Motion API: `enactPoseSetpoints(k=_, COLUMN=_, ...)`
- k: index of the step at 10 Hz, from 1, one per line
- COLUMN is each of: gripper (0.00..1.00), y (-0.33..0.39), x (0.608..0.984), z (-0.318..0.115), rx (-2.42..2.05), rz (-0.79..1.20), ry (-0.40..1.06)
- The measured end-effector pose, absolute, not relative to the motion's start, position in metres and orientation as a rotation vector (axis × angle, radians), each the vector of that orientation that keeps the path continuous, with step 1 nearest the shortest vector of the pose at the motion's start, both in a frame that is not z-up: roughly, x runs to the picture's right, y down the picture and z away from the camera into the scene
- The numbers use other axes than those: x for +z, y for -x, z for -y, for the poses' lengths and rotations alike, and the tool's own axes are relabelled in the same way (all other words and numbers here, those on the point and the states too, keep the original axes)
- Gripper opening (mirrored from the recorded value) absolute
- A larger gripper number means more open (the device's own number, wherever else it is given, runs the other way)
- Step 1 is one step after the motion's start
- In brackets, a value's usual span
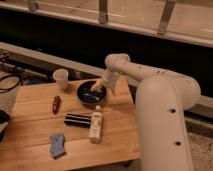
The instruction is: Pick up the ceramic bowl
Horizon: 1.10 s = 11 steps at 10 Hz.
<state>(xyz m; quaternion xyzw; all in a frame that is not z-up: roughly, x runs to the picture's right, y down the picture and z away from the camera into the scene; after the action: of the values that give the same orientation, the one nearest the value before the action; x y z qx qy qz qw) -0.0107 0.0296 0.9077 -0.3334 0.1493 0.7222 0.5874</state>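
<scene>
One pincer (98, 86) low over ceramic bowl (88, 97)

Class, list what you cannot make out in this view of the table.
Camera view:
Part of the far rim of the bowl: hidden by the gripper, which sits over that side.
The dark thing at the picture's left edge: cut off by the frame.
Label on the bottle: too small to read.
The small red thing: too small to name.

Glossy ceramic bowl (88, 96); gripper (97, 86) over it; wooden table (35, 107)
</scene>
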Motion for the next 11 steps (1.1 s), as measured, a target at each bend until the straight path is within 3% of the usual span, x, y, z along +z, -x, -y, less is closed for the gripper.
enactPoseSetpoints(k=5, gripper=0.85, y=0.005, x=0.911, z=-0.02, rx=1.709, rz=-0.335, ry=0.776)
enactPoseSetpoints(k=8, gripper=0.85, y=0.006, x=0.933, z=-0.043, rx=1.721, rz=-0.365, ry=0.852)
enactPoseSetpoints(k=11, gripper=0.83, y=0.009, x=0.948, z=-0.055, rx=1.716, rz=-0.365, ry=0.835)
